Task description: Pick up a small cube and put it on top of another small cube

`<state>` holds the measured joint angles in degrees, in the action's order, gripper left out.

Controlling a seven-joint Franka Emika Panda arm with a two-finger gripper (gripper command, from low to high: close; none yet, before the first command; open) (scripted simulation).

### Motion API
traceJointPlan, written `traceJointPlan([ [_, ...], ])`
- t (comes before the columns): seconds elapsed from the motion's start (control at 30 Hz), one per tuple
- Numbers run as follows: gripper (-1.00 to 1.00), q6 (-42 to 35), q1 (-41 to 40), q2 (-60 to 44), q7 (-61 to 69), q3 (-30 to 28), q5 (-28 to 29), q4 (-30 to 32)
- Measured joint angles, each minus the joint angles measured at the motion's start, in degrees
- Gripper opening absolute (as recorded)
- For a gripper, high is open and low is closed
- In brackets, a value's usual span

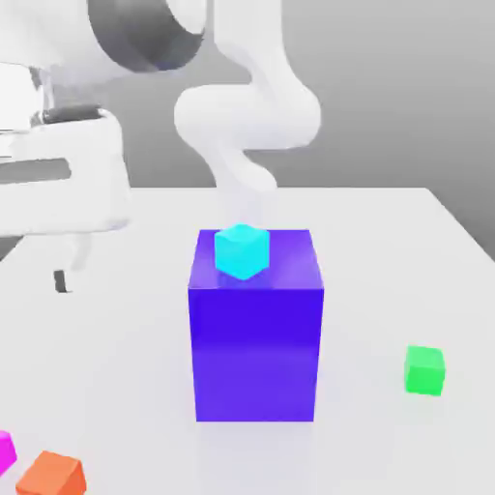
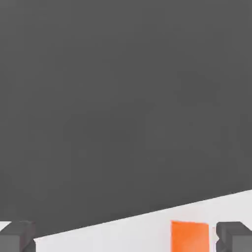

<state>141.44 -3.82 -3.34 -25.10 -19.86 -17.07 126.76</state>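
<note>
Claw (image 2: 127,237) spread, nothing in it, above the tabletop (image 1: 363,290); magenta cube (image 1: 6,452) sits below it, toward the exterior view's left edge beside the orange one (image 1: 52,474), probably light, stiff (maybe slick), so grip opposite flat sides at mid-height.

Count: small cubes, 4 (one magenta (image 1: 5,452), one orange (image 1: 50,476), one green (image 1: 424,370), one cyan (image 1: 242,251)). Large blue-violet block (image 1: 256,353), 1. Robot arm (image 1: 247,116), 1. Counter (image 1: 387,290), 1.

No readable text or numbers anywhere
</note>
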Motion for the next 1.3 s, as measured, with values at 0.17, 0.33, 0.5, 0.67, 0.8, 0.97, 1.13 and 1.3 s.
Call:
traceJointPlan([
  [0.17, 0.00, 2.35, -3.29, -9.99, 3.35, -0.91, -2.08, -0.96],
  [0.33, 0.00, 5.12, -6.77, -19.38, 5.41, -2.36, -2.25, -1.78],
  [0.5, 0.00, 10.98, -10.85, -29.36, 8.56, 0.57, -5.62, -3.83],
  [0.67, -1.00, 11.99, -11.58, -30.84, 9.13, 1.45, -6.41, -4.22],
  [0.8, -1.00, 11.00, -10.94, -29.51, 8.62, 0.61, -5.66, -3.85],
  [0.97, -1.00, 6.79, -5.24, -21.13, 7.26, 0.16, -0.84, 0.36],
  [1.13, -1.00, 7.48, 2.16, -15.46, 9.88, 6.02, 2.08, 6.66],
  [1.3, -1.00, 8.76, 9.33, -9.06, 12.59, 12.70, 5.60, 13.84],
])
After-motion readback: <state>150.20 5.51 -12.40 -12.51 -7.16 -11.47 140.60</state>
